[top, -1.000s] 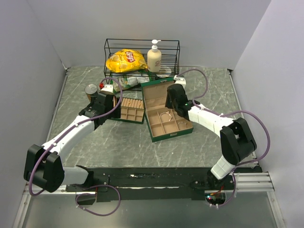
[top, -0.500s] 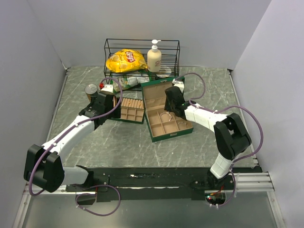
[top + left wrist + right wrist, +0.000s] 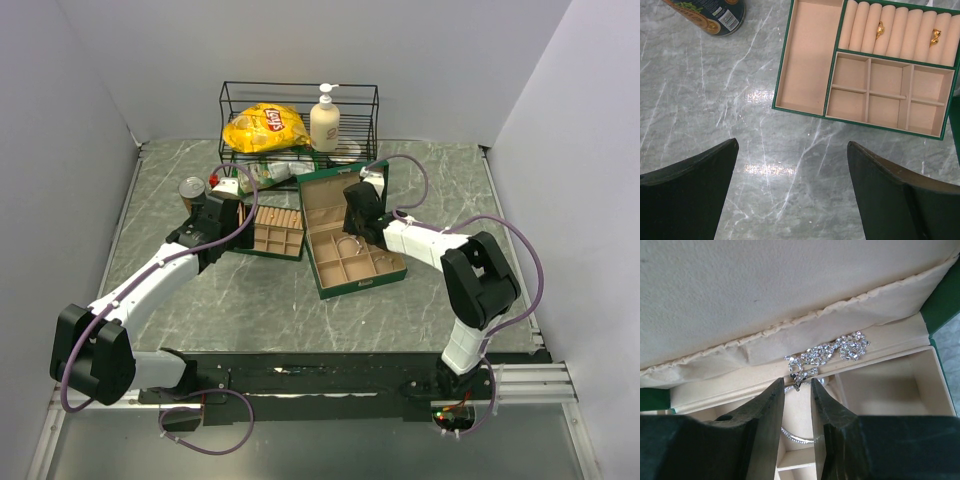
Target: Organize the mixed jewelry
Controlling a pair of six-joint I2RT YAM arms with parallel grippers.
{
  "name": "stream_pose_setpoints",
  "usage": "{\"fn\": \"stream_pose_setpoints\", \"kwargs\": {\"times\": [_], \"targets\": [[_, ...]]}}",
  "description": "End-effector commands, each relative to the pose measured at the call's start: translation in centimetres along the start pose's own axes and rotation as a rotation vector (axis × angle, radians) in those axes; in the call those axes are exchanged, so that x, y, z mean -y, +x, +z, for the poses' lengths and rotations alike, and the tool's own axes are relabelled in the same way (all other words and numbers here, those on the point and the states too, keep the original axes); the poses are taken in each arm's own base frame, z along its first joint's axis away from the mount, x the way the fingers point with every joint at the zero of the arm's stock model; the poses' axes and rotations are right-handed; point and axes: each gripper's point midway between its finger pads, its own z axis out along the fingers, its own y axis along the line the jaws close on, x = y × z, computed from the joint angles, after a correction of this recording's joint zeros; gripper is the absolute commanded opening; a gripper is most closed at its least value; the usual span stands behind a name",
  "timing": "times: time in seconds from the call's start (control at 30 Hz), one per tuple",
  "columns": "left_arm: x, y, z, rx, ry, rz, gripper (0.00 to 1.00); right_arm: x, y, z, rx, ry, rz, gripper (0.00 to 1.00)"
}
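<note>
Grey marble table, white walls

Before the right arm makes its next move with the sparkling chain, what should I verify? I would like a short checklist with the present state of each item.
1. Chain end inside the right end effector: ok, one end of the sparkling chain lies in the gap.
2. Firm grip: not yet, the right end effector is still partly open around the chain.
3. Lid out of the way: ok, it stands open.
4. Chain free to lift: cannot tell, it lies bunched on the rear ledge of the jewelry box, against the lid's fabric fold.
5. Left end effector clear: ok, it is open and empty above the table, beside the ring tray.
</note>
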Motion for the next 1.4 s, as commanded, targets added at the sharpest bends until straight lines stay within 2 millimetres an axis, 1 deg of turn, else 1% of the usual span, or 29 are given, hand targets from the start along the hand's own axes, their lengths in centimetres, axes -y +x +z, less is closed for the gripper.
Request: {"fn": "stream_pose_setpoints", "kwargs": {"times": [0.0, 0.23, 0.53, 0.57, 0.63, 0.67, 0.73, 0.83, 0.87, 1.1, 1.23, 1.37], "targets": [[0.3, -1.4, -0.6, 0.035, 0.012, -0.005, 0.96, -0.8, -1.8, 0.3, 0.053, -0.005, 0.036, 0.34], [0.2, -1.4, -0.6, 0.035, 0.011, -0.004, 0.96, -0.6, -2.0, 0.4, 0.068, 0.007, 0.039, 0.31], [0.2, -1.4, -0.5, 0.033, 0.008, -0.004, 0.96, -0.7, -2.5, 0.4, 0.073, 0.009, 0.032, 0.15], [0.2, -1.4, -0.5, 0.033, 0.008, -0.003, 0.96, -0.8, -2.6, 0.4, 0.074, 0.007, 0.029, 0.12], [0.2, -1.4, -0.5, 0.033, 0.008, -0.003, 0.96, -0.9, -2.7, 0.2, 0.077, 0.003, 0.025, 0.08], [0.2, -1.4, -0.5, 0.034, 0.01, -0.003, 0.96, -0.9, -2.9, 0.1, 0.08, 0.002, 0.025, 0.04], [0.2, -1.4, -0.5, 0.033, 0.01, -0.003, 0.96, -1.0, -3.2, -0.3, 0.089, -0.003, 0.025, 0.0], [0.3, -1.4, -0.5, 0.03, 0.011, -0.002, 0.96, -0.8, -3.7, -0.9, 0.103, -0.002, 0.02, 0.0], [0.3, -1.4, -0.5, 0.031, 0.011, -0.002, 0.96, -0.8, -4.3, -1.5, 0.123, -0.01, 0.02, 0.0], [0.2, -1.5, -0.6, 0.035, 0.011, -0.005, 0.96, -1.1, -6.7, -3.8, 0.182, -0.038, 0.021, 0.0], [0.2, -1.5, -0.7, 0.036, 0.012, -0.006, 0.96, -1.1, -7.8, -4.7, 0.202, -0.047, 0.03, 0.0], [0.2, -1.6, -0.7, 0.039, 0.013, -0.006, 0.96, -1.0, -8.5, -5.3, 0.215, -0.049, 0.034, 0.0]]}}
